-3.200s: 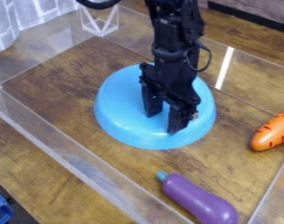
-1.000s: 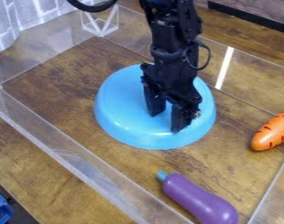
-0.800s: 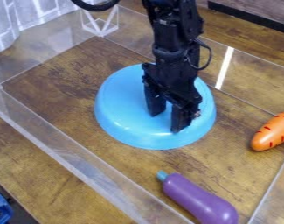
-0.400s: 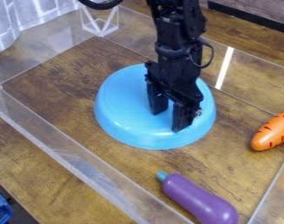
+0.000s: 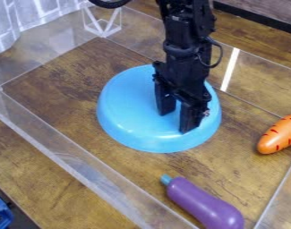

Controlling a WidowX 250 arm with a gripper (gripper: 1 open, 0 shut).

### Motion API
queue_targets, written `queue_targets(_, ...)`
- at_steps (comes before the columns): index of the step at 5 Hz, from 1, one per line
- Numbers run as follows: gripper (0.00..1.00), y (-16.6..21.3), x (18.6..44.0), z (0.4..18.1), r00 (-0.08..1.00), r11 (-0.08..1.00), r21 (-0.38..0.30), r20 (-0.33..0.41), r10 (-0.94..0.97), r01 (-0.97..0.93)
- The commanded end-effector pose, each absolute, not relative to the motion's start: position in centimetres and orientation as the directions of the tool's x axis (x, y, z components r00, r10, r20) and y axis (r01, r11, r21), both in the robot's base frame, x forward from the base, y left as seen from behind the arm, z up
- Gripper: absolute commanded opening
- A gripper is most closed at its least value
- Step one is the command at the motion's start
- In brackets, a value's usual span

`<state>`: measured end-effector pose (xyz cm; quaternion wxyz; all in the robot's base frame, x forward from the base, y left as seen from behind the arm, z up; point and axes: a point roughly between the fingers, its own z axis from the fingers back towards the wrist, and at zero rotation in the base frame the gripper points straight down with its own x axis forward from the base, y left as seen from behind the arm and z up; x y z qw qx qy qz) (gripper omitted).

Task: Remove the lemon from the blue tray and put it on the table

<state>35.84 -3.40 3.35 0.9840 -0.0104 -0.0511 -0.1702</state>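
The blue tray (image 5: 130, 112) is a large round sky-blue dish in the middle of the dark wood table (image 5: 64, 80). My black gripper (image 5: 180, 111) points straight down over the tray's right half, with its fingertips (image 5: 191, 116) just above the tray floor. The fingers stand close together with only a narrow gap between them. The lemon is not in view, and no yellow shows.
An orange toy carrot (image 5: 279, 134) lies on the table at the right edge. A purple toy eggplant (image 5: 205, 204) lies at the front right. Clear acrylic walls (image 5: 76, 170) edge the table at the front left and back.
The gripper has risen slightly and shifted a little to the right over the tray. The tray, carrot and eggplant have not moved.
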Motion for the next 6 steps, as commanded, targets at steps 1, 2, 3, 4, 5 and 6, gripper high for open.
queue_targets(1,1.00,-1.4,35.8,1.5,0.943,0.944,0.001,0.052,-0.328,0.329)
queue_targets(2,1.00,-1.2,36.2,1.5,0.942,0.944,0.007,0.052,-0.330,0.331)
queue_targets(3,0.00,-1.0,36.6,1.4,0.941,0.943,0.013,0.051,-0.333,0.333)
queue_targets(4,0.00,-0.8,36.9,1.3,0.940,0.942,0.022,0.051,-0.337,0.336)
queue_targets(5,0.00,-0.6,37.3,1.1,0.940,0.941,0.030,0.051,-0.338,0.337)
queue_targets(6,0.00,-0.5,37.8,0.8,0.939,0.940,0.038,0.053,-0.340,0.339)
